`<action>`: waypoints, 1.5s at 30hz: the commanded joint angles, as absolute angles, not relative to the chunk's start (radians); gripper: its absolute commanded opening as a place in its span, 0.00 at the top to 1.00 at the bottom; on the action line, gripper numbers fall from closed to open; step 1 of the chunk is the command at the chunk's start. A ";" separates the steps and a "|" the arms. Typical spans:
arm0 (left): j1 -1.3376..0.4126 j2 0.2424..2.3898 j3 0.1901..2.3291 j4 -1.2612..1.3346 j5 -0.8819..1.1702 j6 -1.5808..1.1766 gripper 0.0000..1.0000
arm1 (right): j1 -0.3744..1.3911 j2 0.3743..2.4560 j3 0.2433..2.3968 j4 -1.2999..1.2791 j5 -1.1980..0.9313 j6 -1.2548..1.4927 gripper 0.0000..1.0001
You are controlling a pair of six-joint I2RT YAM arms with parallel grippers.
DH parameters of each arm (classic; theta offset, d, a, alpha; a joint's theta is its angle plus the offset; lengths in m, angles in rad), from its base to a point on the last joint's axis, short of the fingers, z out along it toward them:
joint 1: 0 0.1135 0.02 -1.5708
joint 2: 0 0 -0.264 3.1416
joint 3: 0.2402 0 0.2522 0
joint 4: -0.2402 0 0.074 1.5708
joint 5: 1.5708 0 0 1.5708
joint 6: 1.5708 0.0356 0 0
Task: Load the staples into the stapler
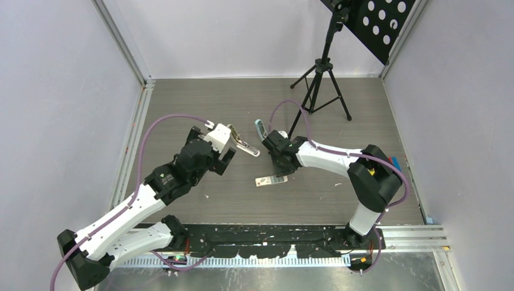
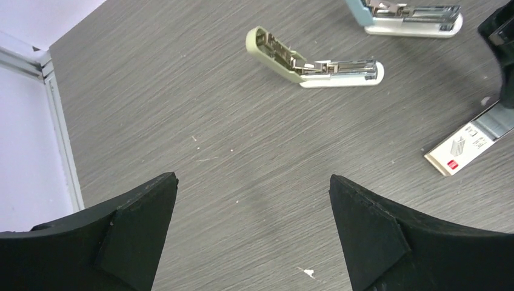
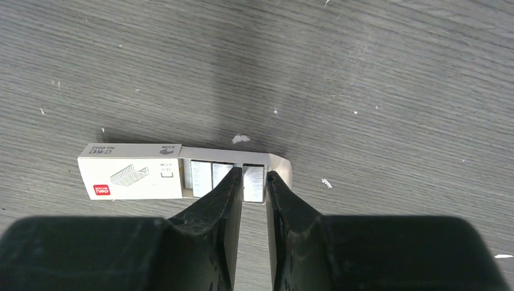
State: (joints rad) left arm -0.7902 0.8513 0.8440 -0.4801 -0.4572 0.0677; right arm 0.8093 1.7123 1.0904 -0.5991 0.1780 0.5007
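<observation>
The staples box (image 3: 130, 171), a small white box with a red mark, lies flat with its tray slid out, showing silvery staple strips (image 3: 205, 177). My right gripper (image 3: 254, 176) is down on that tray, its fingers closed narrowly on either side of the end strip (image 3: 254, 183). The box also shows in the top view (image 1: 271, 180) and the left wrist view (image 2: 467, 142). A pale green stapler (image 2: 309, 57) lies swung open, and a blue stapler (image 2: 412, 18) lies open beyond it. My left gripper (image 2: 253, 182) is wide open and empty, above bare table short of the green stapler.
A black tripod (image 1: 321, 85) stands at the back right under a perforated black panel (image 1: 376, 24). White walls enclose the table on three sides, with an aluminium rail (image 1: 130, 151) along the left. Small white scraps (image 3: 240, 139) litter the grey surface.
</observation>
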 commanded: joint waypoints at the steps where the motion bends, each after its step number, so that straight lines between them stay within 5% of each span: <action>1: -0.778 0.847 0.840 -0.474 -0.507 0.110 0.00 | 0.829 1.709 1.119 -0.596 0.201 0.527 0.75; 45: -0.642 0.813 0.809 -0.476 -0.397 0.076 0.00 | 0.839 1.745 1.100 -0.591 0.204 0.546 0.73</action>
